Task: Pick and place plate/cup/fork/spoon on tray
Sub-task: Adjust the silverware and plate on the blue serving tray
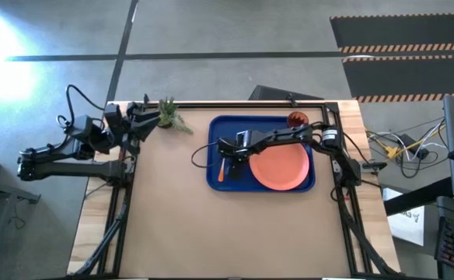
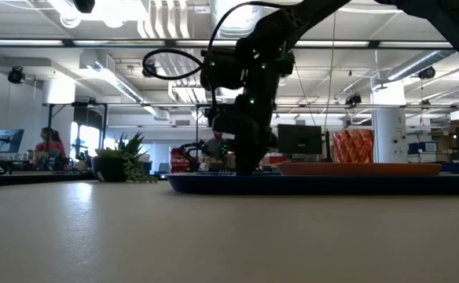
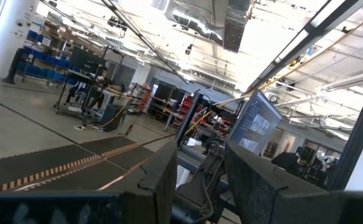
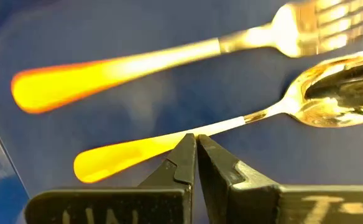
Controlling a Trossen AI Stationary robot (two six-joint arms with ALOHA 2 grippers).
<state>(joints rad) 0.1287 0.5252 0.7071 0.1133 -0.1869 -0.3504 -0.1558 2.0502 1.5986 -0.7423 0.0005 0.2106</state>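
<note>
Spoon (image 4: 231, 127) lies on the tray (image 1: 219, 128) beside the fork (image 4: 169, 59), left of the plate (image 1: 280, 167). My right gripper (image 4: 196, 152) sits shut and empty at its handle; lifting without opening, I'd likely leave it there.

Open-plan robotics lab or workshop.
Exposed ceiling ducts (image 2: 167, 20), concrete floor (image 1: 227, 47), monitors (image 3: 256, 121), blue shelving (image 3: 41, 59), hazard-striped mats (image 1: 402, 50) surround the desk (image 1: 227, 233).
</note>
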